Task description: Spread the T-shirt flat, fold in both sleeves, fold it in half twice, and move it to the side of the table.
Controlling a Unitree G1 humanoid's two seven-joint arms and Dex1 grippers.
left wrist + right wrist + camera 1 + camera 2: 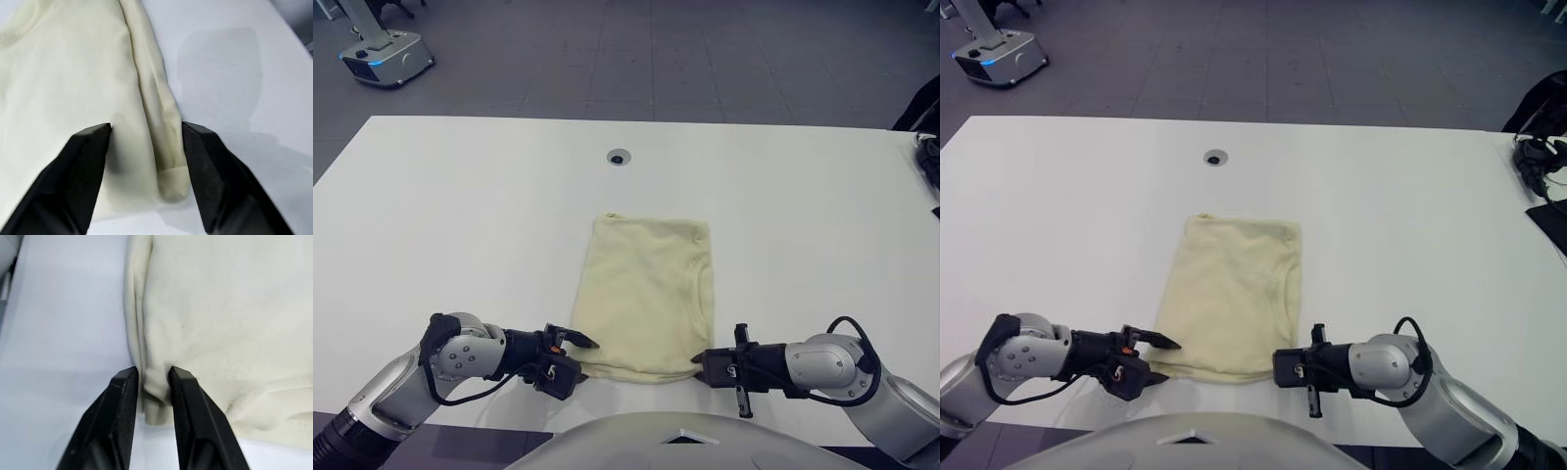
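One white table (460, 215) takes up most of the head views, its near edge partly hidden behind the robot's body. The pale yellow T-shirt (646, 294) lies on it a little towards the near side, folded into a tall rectangle with the sleeves tucked out of sight. How many layers it has cannot be told. Its collar seam shows in the left wrist view.

The left gripper (146, 129) sits at the shirt's near left corner with its fingers partly open, one over the cloth and one beside the folded edge. Whether either finger touches the fabric is unclear. The right gripper (151, 374) is at the near right corner, fingers drawn close together with a fold of the shirt's edge pinched between them.

Beyond the shirt is a small round cable hole (620, 157). Black gear (1538, 157), cut off by the frame, lies at the table's right edge. A wheeled grey machine (386, 57) stands on the floor behind.
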